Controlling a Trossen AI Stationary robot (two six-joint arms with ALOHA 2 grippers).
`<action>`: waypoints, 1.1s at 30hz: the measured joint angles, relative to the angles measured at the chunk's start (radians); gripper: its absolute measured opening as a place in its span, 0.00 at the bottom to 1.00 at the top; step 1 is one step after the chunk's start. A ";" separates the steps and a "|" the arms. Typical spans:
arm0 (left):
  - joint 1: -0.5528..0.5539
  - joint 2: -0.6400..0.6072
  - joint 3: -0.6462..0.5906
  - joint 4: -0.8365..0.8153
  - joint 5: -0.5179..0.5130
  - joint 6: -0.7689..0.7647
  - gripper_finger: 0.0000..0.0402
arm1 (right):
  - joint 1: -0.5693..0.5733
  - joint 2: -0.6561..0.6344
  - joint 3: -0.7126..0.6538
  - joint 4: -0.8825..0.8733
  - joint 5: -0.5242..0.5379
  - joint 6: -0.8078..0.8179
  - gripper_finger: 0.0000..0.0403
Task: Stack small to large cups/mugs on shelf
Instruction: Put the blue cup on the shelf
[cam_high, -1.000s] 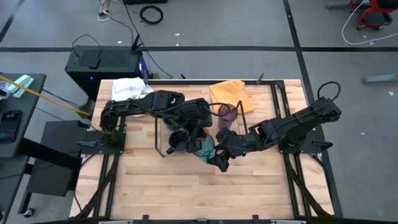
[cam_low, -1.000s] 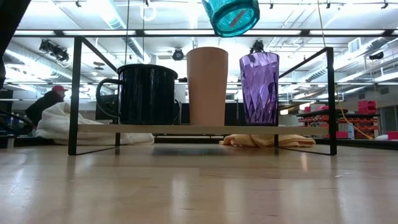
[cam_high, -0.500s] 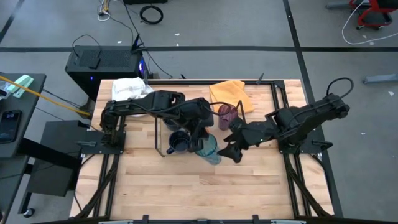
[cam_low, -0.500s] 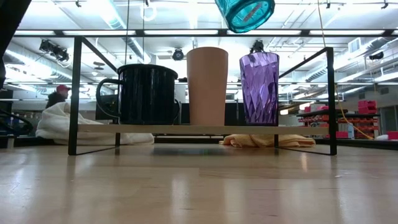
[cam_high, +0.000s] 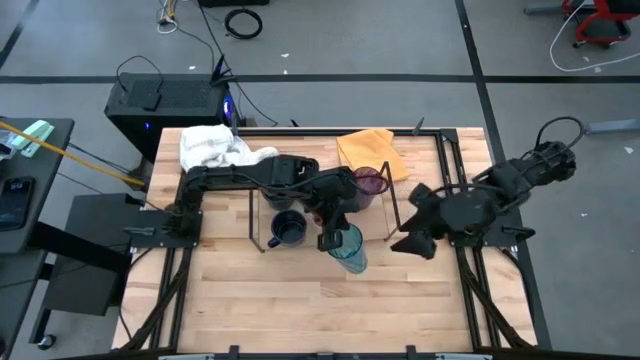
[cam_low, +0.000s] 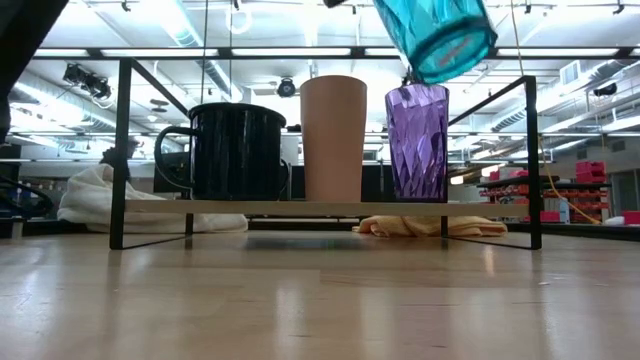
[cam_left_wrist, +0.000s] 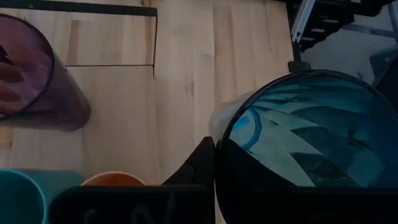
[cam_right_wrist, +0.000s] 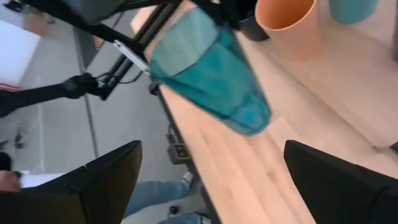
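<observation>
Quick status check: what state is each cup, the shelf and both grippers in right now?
Teal tumbler: lifted, tilted, held by left gripper.
Left gripper: shut on tumbler rim.
Right gripper: open, empty, beside shelf.
Navy mug: upright on shelf.
Orange cup: upright on shelf.
Purple tumbler: upright on shelf.
Shelf: holding five cups.
</observation>
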 joint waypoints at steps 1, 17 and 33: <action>0.005 0.005 0.000 0.008 0.005 0.002 0.03 | 0.015 -0.007 0.000 0.000 0.010 0.011 0.99; 0.091 0.043 0.000 0.145 0.002 0.039 0.03 | 0.105 -0.052 0.000 -0.002 0.163 0.029 0.99; 0.141 0.117 0.000 0.085 -0.060 0.130 0.03 | 0.105 -0.074 -0.001 -0.006 0.192 0.022 0.99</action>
